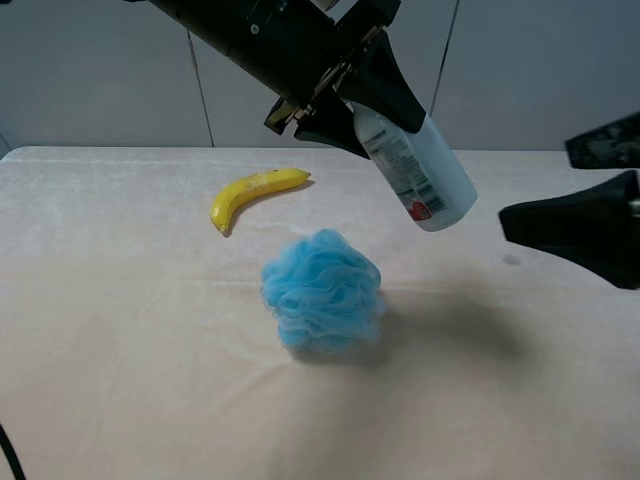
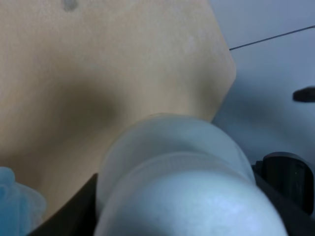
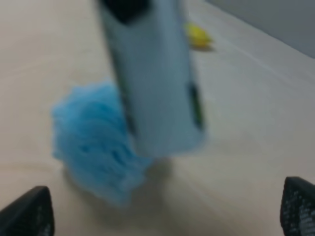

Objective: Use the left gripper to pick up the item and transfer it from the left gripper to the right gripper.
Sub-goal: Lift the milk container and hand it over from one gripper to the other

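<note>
The item (image 1: 418, 172): hung tilted in the air above the worktop, base pointing down toward my right side, cap end buried in my grip.
My left tool (image 1: 352, 108): clenched on the item near its cap, with most of the body sticking out free past the fingers.
Slip risk: I judged that so high a hold on smooth plastic could let the long body swing or slide out.
My right tool (image 1: 538, 185): fingers spread wide and empty, near the item's base but apart from it.
Handover risk: closing on the rounded base alone could squeeze the item out. Letting go on the left before the right hold was firm would drop it.
Sponge (image 1: 322, 290): blue, below and just left of the item. A fall could land on or beside it.
Worktop (image 1: 120, 350): pale and flat, so a dropped item could roll.
Banana (image 1: 255, 195): farther back, well apart from the handover.
</note>
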